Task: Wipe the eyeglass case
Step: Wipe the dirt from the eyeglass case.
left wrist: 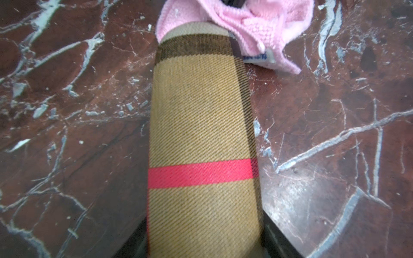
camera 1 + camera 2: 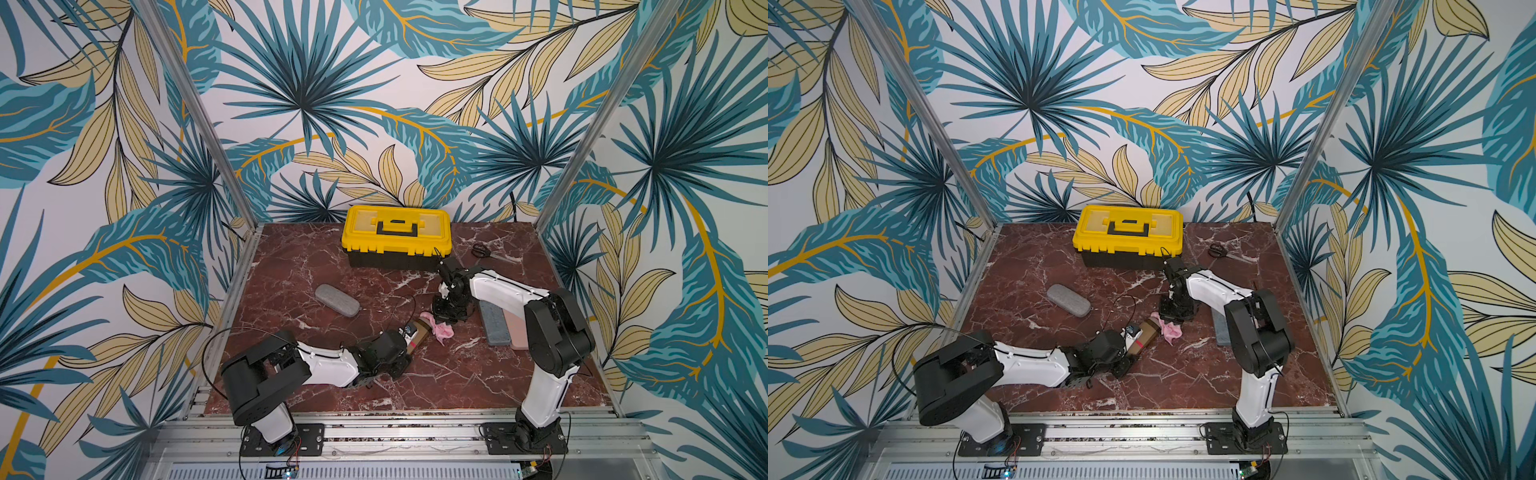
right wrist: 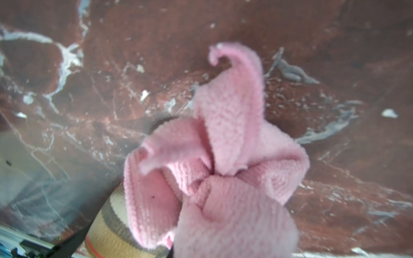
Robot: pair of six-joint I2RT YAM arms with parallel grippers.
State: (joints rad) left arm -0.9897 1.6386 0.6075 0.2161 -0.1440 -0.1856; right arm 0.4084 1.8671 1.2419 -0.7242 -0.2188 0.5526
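The eyeglass case (image 2: pixel 419 337) (image 2: pixel 1144 334) is a tan plaid one with a red stripe, lying low over the marble table. My left gripper (image 2: pixel 409 349) (image 2: pixel 1130 349) is shut on its near end, and in the left wrist view the eyeglass case (image 1: pixel 201 134) runs away from the jaws. A crumpled pink cloth (image 2: pixel 441 330) (image 2: pixel 1170 331) (image 1: pixel 257 26) rests against the case's far end. My right gripper (image 2: pixel 446 318) (image 2: pixel 1173 318) points down from above, shut on the pink cloth (image 3: pixel 223 167). The cloth hides its fingers and drapes over the case's rounded tip (image 3: pixel 105 234).
A yellow toolbox (image 2: pixel 397 232) stands at the back. A grey oval case (image 2: pixel 336 300) lies left of centre. A grey-blue case (image 2: pixel 493 323) and a pink one (image 2: pixel 517 332) lie beside the right arm. A small black item (image 2: pixel 481 250) sits at the back right.
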